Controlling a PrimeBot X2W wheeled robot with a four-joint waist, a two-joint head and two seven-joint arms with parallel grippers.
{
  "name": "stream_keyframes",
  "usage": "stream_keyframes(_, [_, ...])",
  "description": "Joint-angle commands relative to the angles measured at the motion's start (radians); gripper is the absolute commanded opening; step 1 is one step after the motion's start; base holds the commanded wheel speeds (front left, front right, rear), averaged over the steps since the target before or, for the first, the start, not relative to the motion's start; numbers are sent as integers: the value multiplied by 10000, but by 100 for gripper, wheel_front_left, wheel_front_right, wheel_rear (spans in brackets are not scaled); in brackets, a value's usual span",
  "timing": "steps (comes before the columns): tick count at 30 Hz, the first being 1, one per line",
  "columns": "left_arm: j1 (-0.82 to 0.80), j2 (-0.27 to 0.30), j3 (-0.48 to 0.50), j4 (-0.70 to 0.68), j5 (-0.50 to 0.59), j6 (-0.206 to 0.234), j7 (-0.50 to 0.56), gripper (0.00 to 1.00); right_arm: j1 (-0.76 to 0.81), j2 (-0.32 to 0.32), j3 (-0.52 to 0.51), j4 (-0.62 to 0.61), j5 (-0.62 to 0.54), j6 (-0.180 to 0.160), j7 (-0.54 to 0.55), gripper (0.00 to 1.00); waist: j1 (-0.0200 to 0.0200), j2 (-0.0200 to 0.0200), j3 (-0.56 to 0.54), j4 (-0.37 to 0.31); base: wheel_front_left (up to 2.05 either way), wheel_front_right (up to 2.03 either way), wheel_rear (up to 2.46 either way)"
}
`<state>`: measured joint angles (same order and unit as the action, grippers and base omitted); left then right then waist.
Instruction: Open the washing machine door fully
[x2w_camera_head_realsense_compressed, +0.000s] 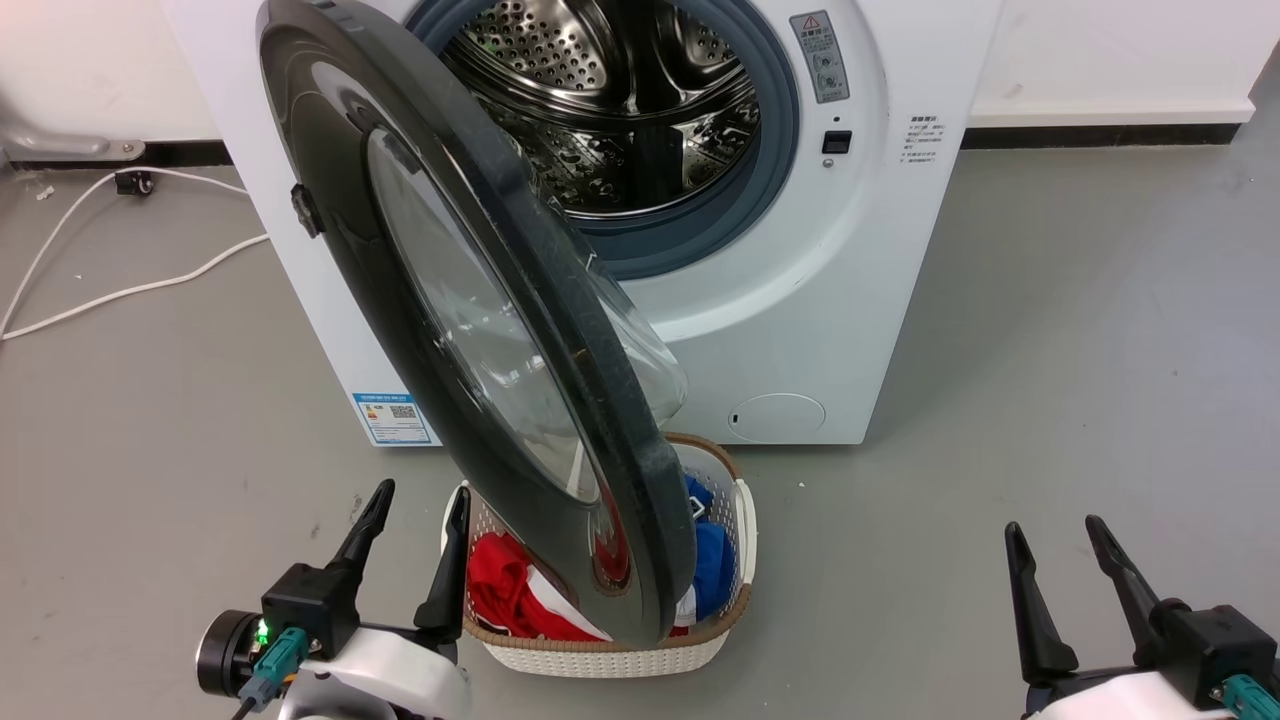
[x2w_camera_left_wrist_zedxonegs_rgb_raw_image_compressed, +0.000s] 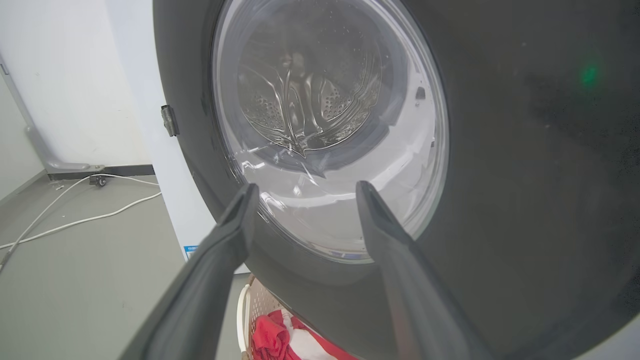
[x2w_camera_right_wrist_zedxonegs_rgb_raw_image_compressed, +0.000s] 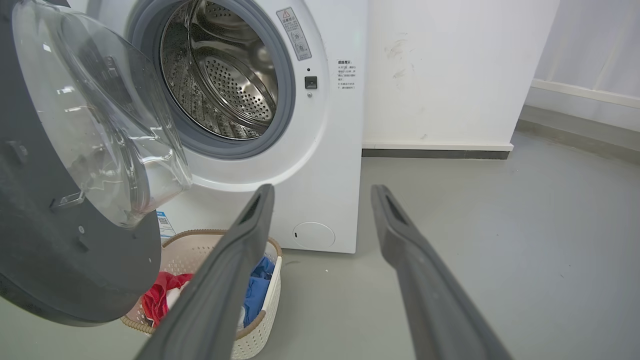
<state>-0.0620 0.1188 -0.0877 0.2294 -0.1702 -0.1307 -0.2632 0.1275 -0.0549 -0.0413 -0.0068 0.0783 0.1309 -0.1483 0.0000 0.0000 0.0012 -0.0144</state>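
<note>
The door (x2w_camera_head_realsense_compressed: 480, 330) stands roughly half open off the washer (x2w_camera_head_realsense_compressed: 800, 300), its outer face right ahead of the left gripper's (x2w_camera_head_realsense_compressed: 422, 490) spread, empty fingers. The right gripper (x2w_camera_head_realsense_compressed: 1052, 524), likewise wide and empty, has the door's inner side ahead to its left. Best push the black rim there, not the glass, sweeping leftward in an arc.

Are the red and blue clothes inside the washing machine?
No, the red and blue clothes lie in the white laundry basket on the floor in front of the washing machine.
</note>
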Motion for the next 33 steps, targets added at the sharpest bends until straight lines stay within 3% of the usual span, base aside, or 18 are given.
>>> stream_keyframes(1, [-68, 36, 34, 22, 30, 9, -23, 100, -7, 53, -2, 22, -37, -3, 18, 100, 0, 0, -4, -3, 0, 0, 0])
stream_keyframes(5, [-54, 42, 44, 42, 8, 8, -23, 100, -8, 57, 3, 47, -65, -3, 22, 100, 0, 0, -10, -15, 0, 0, 0])
stream_keyframes(6, [-55, 47, 40, 46, -2, 8, -23, 95, -13, 59, 6, 53, -79, -3, 20, 100, 0, 0, -10, -18, 0, 0, 0])
stream_keyframes(7, [-58, 50, 38, 51, -18, 8, -23, 62, -20, 59, -4, 57, -97, -3, 19, 100, 0, 0, -8, -22, 0, 0, 0])
stream_keyframes(8, [-64, 55, 34, 61, -32, 8, -23, 35, -30, 61, -3, 61, -92, -3, 10, 100, 0, 0, -8, -26, 0, 0, 0])
stream_keyframes(9, [-73, 61, 32, 64, -48, 8, -23, 0, -40, 61, -11, 69, -71, -3, 5, 100, 0, 0, -9, -30, 0, 0, 0])
stream_keyframes(21, [-349, -85, 240, -567, -320, 186, -22, 0, -178, 64, -158, 131, 47, -3, -101, 100, 0, 0, -10, 57, 0, 0, 0])
stream_keyframes(28, [-1056, -241, 282, -2594, -254, 658, -5, 0, -201, 62, -213, 136, 88, -3, -191, 100, 0, 0, -49, 206, 0, 0, 0])
stream_keyframes(33, [-1824, -319, -212, -4484, 57, 691, 28, 0, -224, 61, -266, 158, 61, -3, -166, 100, 0, 0, -52, 282, 0, 0, 0])
